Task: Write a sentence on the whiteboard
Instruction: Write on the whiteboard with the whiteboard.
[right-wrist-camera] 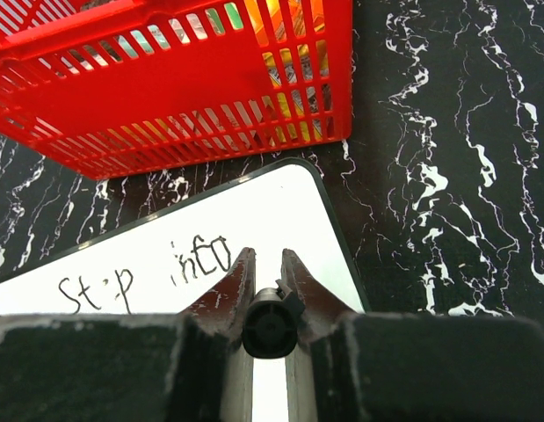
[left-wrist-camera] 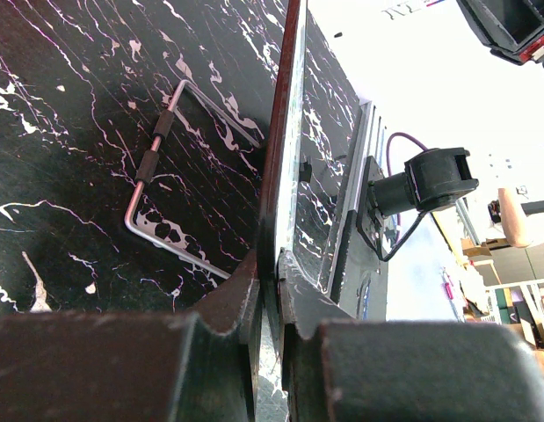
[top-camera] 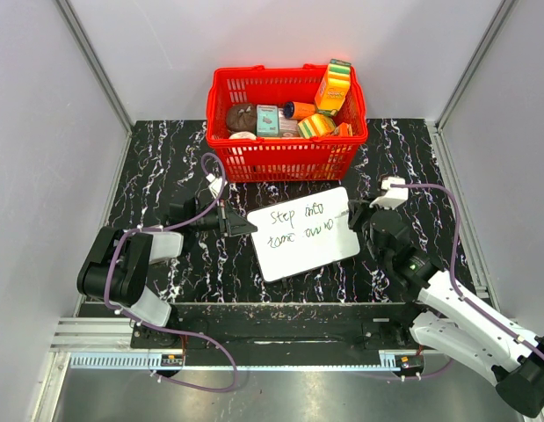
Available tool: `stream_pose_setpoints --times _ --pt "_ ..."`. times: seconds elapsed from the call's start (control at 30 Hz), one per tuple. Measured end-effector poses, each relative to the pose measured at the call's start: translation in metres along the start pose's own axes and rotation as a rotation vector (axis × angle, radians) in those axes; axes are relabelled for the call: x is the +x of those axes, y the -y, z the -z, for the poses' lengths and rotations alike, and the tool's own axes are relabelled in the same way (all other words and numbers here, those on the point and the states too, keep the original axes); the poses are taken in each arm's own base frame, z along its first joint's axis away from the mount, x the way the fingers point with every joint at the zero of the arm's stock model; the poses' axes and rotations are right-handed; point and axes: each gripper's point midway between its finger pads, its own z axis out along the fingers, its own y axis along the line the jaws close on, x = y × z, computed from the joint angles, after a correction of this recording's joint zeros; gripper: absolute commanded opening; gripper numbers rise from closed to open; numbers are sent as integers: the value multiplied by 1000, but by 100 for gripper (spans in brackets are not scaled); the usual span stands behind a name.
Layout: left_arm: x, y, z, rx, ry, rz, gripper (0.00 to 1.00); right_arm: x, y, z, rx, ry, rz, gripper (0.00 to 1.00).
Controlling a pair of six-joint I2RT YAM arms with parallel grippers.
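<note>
whiteboard point(top-camera: 302, 233): mid-table, just near of red basket point(top-camera: 285, 158) | left gripper point(top-camera: 239, 226): pinched on its left edge | right gripper point(top-camera: 359, 215): clamped on marker point(right-wrist-camera: 270, 327) | feel: probably thin, light, slick, so grab an edge, off the sentence point(top-camera: 300, 216)

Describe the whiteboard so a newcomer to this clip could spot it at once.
Find the red basket at the far edge of the black marbled table. Directly in front of it sits the whiteboard. It is the only white panel there, bearing two lines of black handwriting.
</note>
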Motion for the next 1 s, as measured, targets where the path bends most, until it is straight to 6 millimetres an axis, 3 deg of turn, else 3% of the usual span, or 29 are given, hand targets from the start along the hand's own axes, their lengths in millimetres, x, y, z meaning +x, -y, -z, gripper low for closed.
stream_pose_setpoints --times 0.6,1.0 --pt "0 0 0 0 0 0 0 31 8 -11 44 -83 54 0" --pt "0 0 0 0 0 0 0 24 5 -15 40 -56 33 0"
